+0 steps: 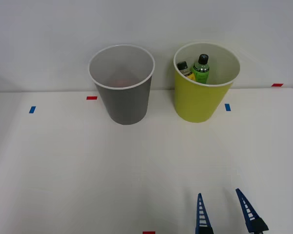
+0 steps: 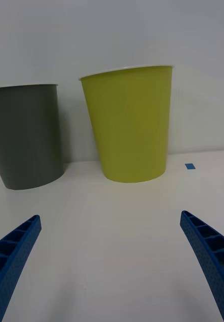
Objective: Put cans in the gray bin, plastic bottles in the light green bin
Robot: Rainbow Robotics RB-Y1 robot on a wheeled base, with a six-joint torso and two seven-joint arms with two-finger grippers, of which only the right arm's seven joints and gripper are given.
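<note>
At the table's twelve o'clock edge, the round gray plastic bin (image 1: 123, 105) and yellow-green plastic bin (image 1: 198, 102) are set side by side.
The green black-capped bottle (image 1: 201, 68) and yellow-labelled dark bottle (image 1: 184, 68) are held inside the green bin; at five o'clock the blue ribbed right gripper (image 1: 223, 210) is spread wide, empty.

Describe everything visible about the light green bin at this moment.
The light green bin is a round, tapered yellow-green wastebasket, plastic by its look, with a pale rim and inside. It stands upright on the white table near the wall, beside the gray bin with a gap between them. Two bottles stand inside it: a green bottle with a black cap and a darker bottle with a yellow label.
</note>
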